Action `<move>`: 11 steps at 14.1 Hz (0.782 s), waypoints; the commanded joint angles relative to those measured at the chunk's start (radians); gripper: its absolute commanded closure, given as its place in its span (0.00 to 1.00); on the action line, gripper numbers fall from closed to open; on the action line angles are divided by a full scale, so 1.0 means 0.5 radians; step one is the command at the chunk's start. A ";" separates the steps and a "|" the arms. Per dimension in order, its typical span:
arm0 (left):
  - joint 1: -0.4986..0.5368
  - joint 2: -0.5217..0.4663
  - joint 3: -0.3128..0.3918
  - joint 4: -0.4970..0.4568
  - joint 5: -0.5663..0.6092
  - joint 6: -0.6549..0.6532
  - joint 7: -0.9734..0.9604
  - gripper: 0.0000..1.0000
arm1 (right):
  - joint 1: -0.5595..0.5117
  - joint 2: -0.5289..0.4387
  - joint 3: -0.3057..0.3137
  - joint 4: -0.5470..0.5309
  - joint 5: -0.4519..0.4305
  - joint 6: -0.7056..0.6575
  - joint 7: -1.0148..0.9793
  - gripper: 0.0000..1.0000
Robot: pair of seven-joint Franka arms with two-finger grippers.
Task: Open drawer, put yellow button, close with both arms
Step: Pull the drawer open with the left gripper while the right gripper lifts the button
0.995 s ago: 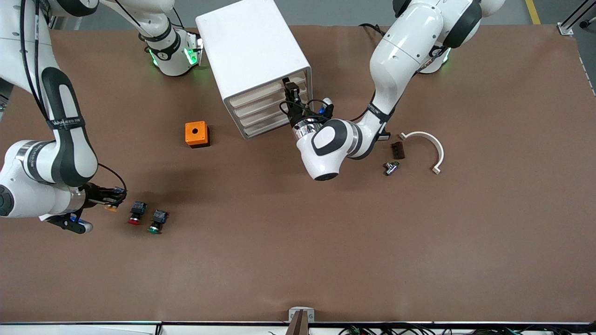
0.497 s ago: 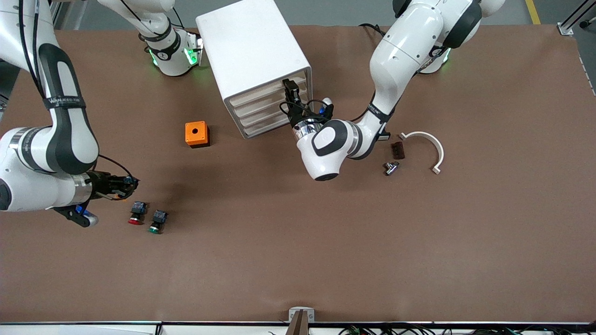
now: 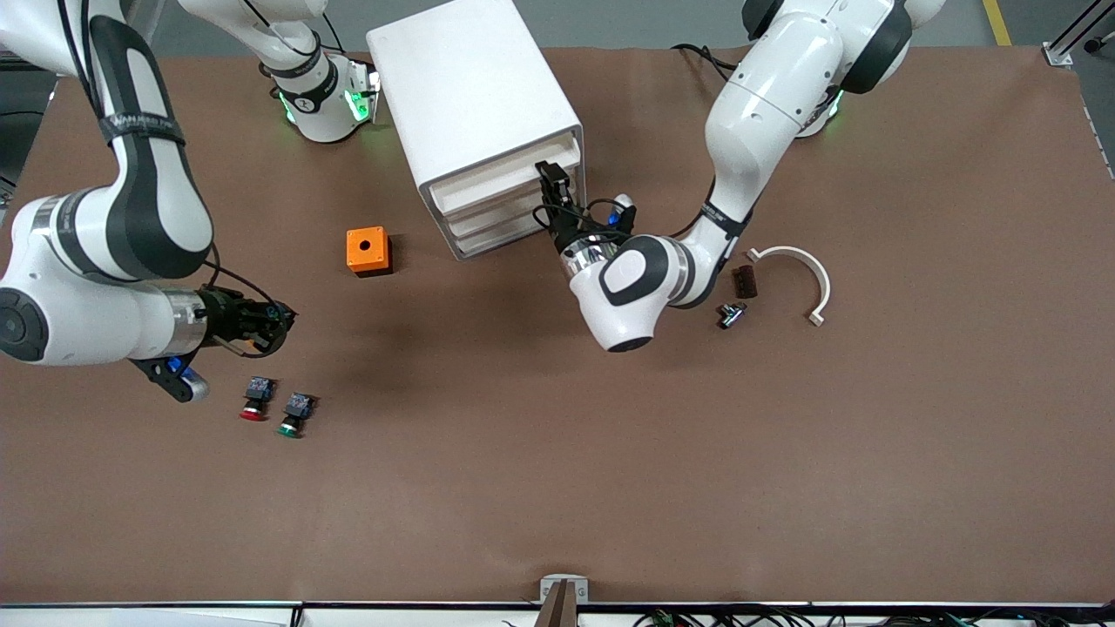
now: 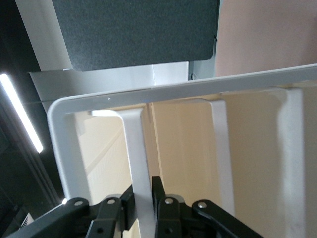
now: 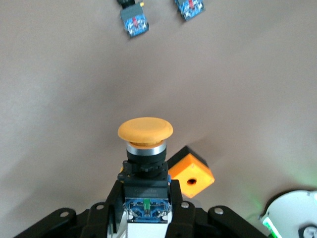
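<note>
A brown table point(image 3: 557, 453) carries a white drawer cabinet point(image 3: 470, 96), an orange box point(image 3: 368, 251), red-capped point(image 3: 254, 401) and green-capped point(image 3: 294, 415) buttons, a white curved bracket point(image 3: 806, 270), a dark block point(image 3: 744, 281) and a small metal fitting point(image 3: 730, 313)

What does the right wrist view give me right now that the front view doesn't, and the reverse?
Only the right wrist view shows the yellow button plainly, its black body clamped in the right tool, cap outward. Only the front view shows the white cabinet, its top drawer pulled slightly out with the left tool shut on its front, plus the curved white bracket toward the left arm's end. Both show the orange box, the red button and the green button on the brown table.
</note>
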 commanded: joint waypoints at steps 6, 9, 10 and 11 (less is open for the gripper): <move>0.267 -0.026 -0.003 0.057 -0.051 -0.062 0.017 0.83 | 0.354 -0.261 -0.012 -0.038 0.071 -0.102 0.790 0.98; 0.273 -0.026 0.000 0.060 -0.051 -0.059 0.023 0.79 | 0.569 -0.291 -0.012 -0.038 0.126 -0.069 1.150 0.98; 0.273 -0.023 0.000 0.060 -0.051 -0.059 0.026 0.69 | 0.634 -0.301 -0.015 -0.044 0.151 -0.038 1.260 0.98; 0.273 -0.023 0.000 0.063 -0.051 -0.059 0.038 0.53 | 0.689 -0.322 -0.015 -0.059 0.151 0.008 1.352 0.98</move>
